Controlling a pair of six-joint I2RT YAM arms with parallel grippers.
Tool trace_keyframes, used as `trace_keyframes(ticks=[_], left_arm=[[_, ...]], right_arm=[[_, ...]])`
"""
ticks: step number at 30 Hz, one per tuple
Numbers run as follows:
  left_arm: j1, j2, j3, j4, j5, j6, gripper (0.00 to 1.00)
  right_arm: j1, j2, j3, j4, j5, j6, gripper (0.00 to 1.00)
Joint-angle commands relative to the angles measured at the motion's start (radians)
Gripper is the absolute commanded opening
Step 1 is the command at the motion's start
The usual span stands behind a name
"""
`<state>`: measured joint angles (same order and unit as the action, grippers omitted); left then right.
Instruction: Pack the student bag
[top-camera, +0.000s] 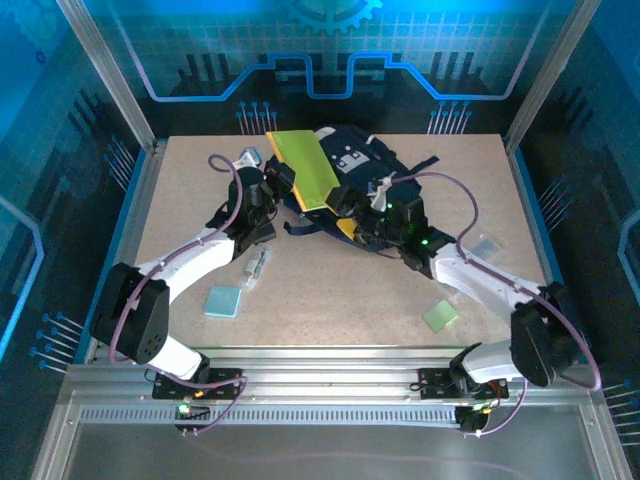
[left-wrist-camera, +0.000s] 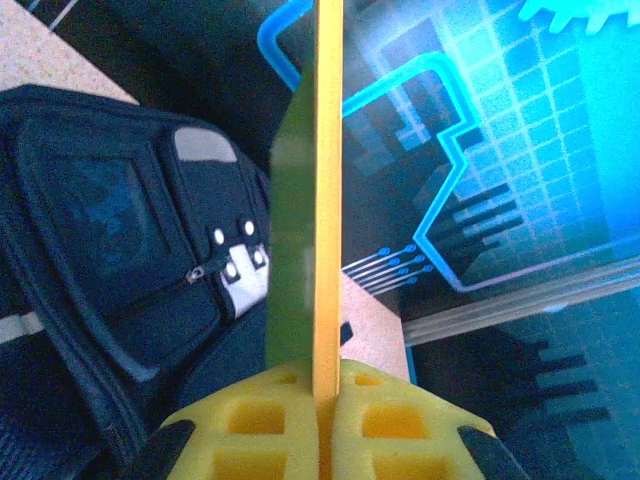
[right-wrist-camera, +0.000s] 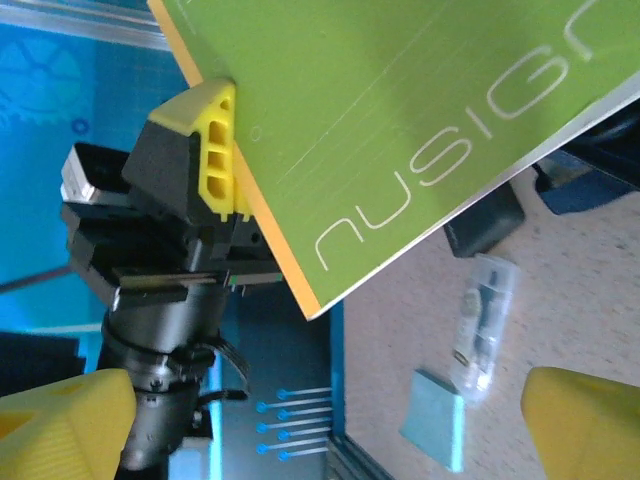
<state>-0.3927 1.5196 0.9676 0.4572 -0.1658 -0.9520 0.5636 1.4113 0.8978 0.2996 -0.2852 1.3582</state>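
Left gripper (left-wrist-camera: 325, 405) clenched on the green notebook (top-camera: 303, 168) at upper centre, right gripper (right-wrist-camera: 322, 422) released, we should slide it edge-first into the student bag (top-camera: 360, 160).

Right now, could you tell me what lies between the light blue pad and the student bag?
A small clear case lies between the light blue pad and the student bag, in the top view.

The green notebook (top-camera: 303, 168) hides the left side of the student bag (top-camera: 357, 160) in the top view.
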Motion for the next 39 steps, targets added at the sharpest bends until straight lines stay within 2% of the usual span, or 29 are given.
trace_keyframes(ticks=[1,4,6,9,13,20,22,23,26,28,30,31,32,34,39], left_arm=[[-0.023,-0.007,-0.01,0.179,-0.09,-0.052,0.0],[-0.042,-0.019,-0.05,0.235,-0.146,-0.076,0.0],[-0.06,-0.03,-0.072,0.258,-0.18,-0.084,0.0],[-0.083,-0.04,-0.093,0.277,-0.207,-0.09,0.0],[-0.099,-0.047,-0.117,0.289,-0.221,-0.112,0.0],[-0.109,-0.054,-0.145,0.291,-0.217,-0.126,0.0],[-0.109,-0.051,-0.146,0.289,-0.209,-0.124,0.0],[-0.109,-0.048,-0.144,0.284,-0.2,-0.12,0.0],[-0.111,-0.037,-0.136,0.268,-0.156,-0.104,0.0],[-0.11,-0.032,-0.12,0.244,-0.104,-0.072,0.22],[-0.11,-0.022,-0.088,0.188,-0.027,-0.025,0.54],[-0.11,-0.016,-0.071,0.162,0.012,-0.001,0.6],[-0.11,-0.008,-0.046,0.119,0.054,0.033,0.66],[-0.111,0.012,0.007,0.037,0.134,0.111,0.71],[-0.129,0.094,0.167,-0.191,0.264,0.343,0.72]], right_arm=[[0.022,0.095,0.013,0.204,0.061,0.171,1.0],[0.041,0.184,0.009,0.35,0.086,0.268,1.0],[0.052,0.238,0.028,0.441,0.104,0.274,1.0],[0.062,0.284,0.055,0.486,0.133,0.27,1.0],[0.065,0.325,0.057,0.563,0.178,0.277,0.91],[0.056,0.324,0.046,0.552,0.241,0.252,0.31],[0.05,0.31,0.046,0.535,0.247,0.225,0.07],[0.046,0.297,0.045,0.501,0.249,0.212,0.0],[0.03,0.242,0.03,0.423,0.267,0.145,0.0],[0.012,0.196,0.016,0.363,0.274,0.091,0.0],[-0.028,0.142,-0.006,0.296,0.265,0.028,0.0],[-0.048,0.116,-0.012,0.26,0.253,-0.002,0.0],[-0.08,0.087,-0.013,0.209,0.235,-0.037,0.0],[-0.142,0.028,-0.054,0.116,0.205,-0.099,0.0],[-0.333,-0.14,-0.095,-0.173,0.149,-0.285,0.0]])
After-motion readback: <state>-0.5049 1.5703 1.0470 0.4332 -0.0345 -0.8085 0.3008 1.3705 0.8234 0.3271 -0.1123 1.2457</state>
